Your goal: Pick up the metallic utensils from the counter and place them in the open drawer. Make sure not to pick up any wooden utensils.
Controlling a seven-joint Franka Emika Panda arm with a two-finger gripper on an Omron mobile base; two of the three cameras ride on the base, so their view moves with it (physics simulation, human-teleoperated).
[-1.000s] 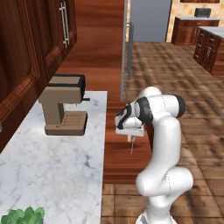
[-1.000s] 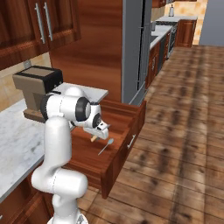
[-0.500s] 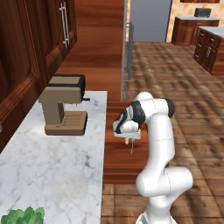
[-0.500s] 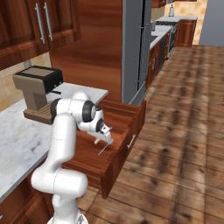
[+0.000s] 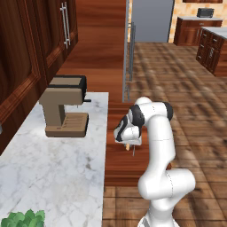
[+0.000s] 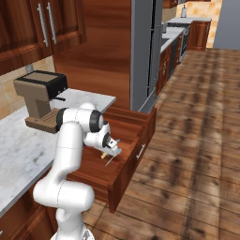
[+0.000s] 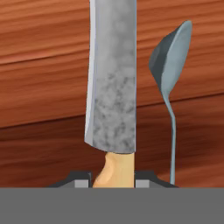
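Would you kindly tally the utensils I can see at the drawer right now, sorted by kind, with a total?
Knives: 1, the knife, tan handle pinched in the claw.
Spoons: 1, the grey spoon beside the blade, over the drawer.
Total: 2 utensils, both metallic.

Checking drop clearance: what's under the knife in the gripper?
The knife, held by its tan handle, hangs over the open drawer. A silver spoon lies on the drawer's wood bottom beside the blade. The floor directly under the blade is covered.
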